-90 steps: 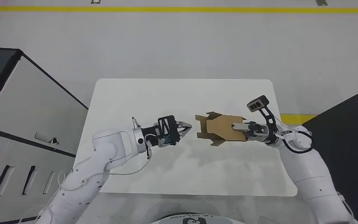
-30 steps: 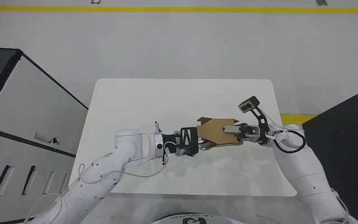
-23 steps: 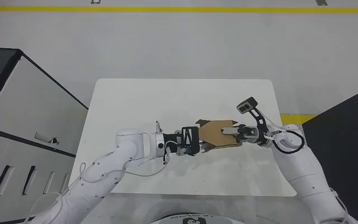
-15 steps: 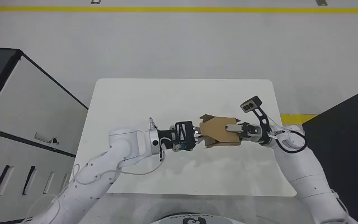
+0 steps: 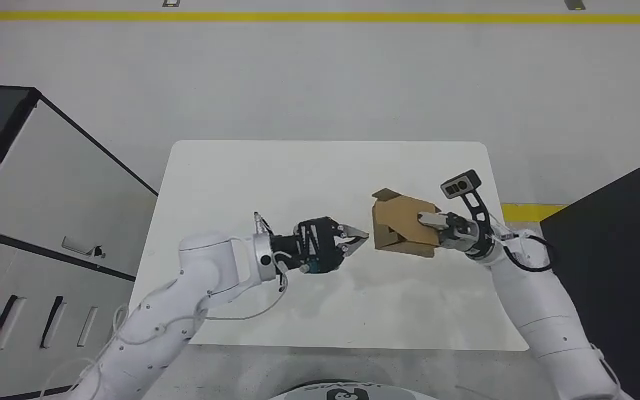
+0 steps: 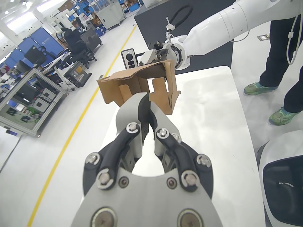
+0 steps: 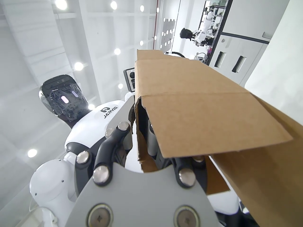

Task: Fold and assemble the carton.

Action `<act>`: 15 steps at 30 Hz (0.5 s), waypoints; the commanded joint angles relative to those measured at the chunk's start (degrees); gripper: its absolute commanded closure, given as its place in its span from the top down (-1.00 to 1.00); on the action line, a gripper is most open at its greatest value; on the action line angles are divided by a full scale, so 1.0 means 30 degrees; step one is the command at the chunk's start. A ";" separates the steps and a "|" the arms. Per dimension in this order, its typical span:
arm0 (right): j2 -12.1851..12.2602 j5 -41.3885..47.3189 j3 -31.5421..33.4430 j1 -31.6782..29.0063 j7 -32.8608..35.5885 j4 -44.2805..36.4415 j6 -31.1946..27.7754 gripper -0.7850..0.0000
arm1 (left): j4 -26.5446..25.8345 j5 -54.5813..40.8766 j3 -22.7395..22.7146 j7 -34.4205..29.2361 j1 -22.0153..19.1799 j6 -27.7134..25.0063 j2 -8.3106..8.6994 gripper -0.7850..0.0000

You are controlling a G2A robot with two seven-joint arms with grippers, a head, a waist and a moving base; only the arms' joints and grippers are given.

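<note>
Our right gripper [image 5: 431, 221] pinched one wall of the carton [image 5: 398, 218]; a push from our closed, empty left gripper [image 5: 358, 237] might dislodge it.

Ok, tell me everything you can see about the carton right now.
The carton is plain brown corrugated cardboard, partly erected into an open-ended sleeve with loose flaps and notched tabs at the end facing the left gripper. Creases run along its panels. The right gripper is shut on one wall at the opposite end, holding it over the right part of the white table. The left gripper's closed tips sit just short of the open end, not touching it.
</note>
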 commanded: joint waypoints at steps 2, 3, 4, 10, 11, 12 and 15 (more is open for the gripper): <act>-0.0144 0.0172 -0.0159 0.0131 -0.0358 0.0471 -0.0358 -1.00 | -0.0188 0.0387 0.0155 0.0194 0.0089 -0.0182 0.0014 -1.00; -0.0188 0.0261 -0.0199 0.0172 -0.0464 0.0653 -0.0463 -1.00 | -0.0240 0.0417 0.0232 0.0306 0.0101 -0.0203 0.0008 -1.00; -0.0230 0.0300 -0.0246 0.0230 -0.0571 0.0772 -0.0570 -1.00 | -0.0264 0.0478 0.0304 0.0349 0.0094 -0.0218 0.0002 -1.00; -0.0413 0.0096 -0.0625 0.0520 -0.0880 0.1195 -0.0878 -1.00 | -0.0311 0.0652 0.1099 0.0519 -0.0292 -0.0401 -0.0113 -1.00; -0.0431 0.0045 -0.0660 0.0533 -0.0884 0.1186 -0.0883 -1.00 | -0.0246 0.0678 0.1246 0.0507 -0.0408 -0.0368 -0.0145 -1.00; -0.0442 -0.0051 -0.0688 0.0541 -0.0857 0.1153 -0.0856 -1.00 | -0.0150 0.0702 0.1356 0.0493 -0.0537 -0.0283 -0.0177 -1.00; -0.0459 -0.0156 -0.0645 0.0464 -0.0662 0.0829 -0.0662 -1.00 | 0.0099 0.0704 0.1595 0.0481 -0.0890 -0.0036 -0.0264 -1.00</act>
